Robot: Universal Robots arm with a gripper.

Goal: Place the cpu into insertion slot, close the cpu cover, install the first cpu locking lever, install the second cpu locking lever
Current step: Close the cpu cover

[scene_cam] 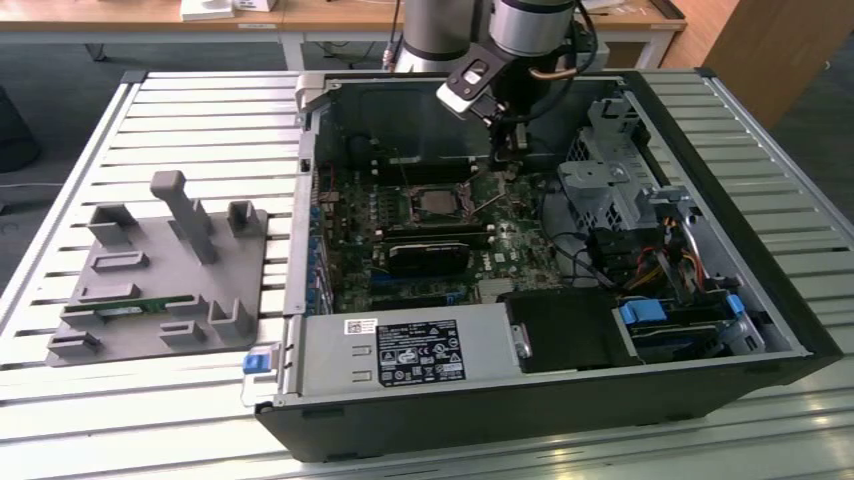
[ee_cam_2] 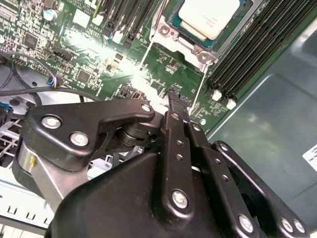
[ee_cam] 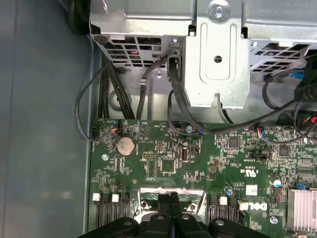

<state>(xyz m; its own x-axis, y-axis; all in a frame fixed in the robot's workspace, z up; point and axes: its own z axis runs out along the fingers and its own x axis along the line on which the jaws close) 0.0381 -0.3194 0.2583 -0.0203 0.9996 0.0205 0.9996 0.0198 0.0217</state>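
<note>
Silvery cpu (ee_cam_2: pixel 207 15) in the insertion slot (ee_cam_2: pixel 166 33) within the open black case (scene_cam: pixel 534 420), jaws together just beside.

The cpu (ee_cam_2: pixel 208 15) has a pale silvery-beige face; the circuit board (ee_cam_2: pixel 163 69) is green, speckled with small black and silver parts. The hand (ee_cam_2: pixel 176 99) is matte black with silver screw heads (ee_cam_2: pixel 179 199). The counter (scene_cam: pixel 174 110) is pale grey-white, striped by parallel slats.
</note>
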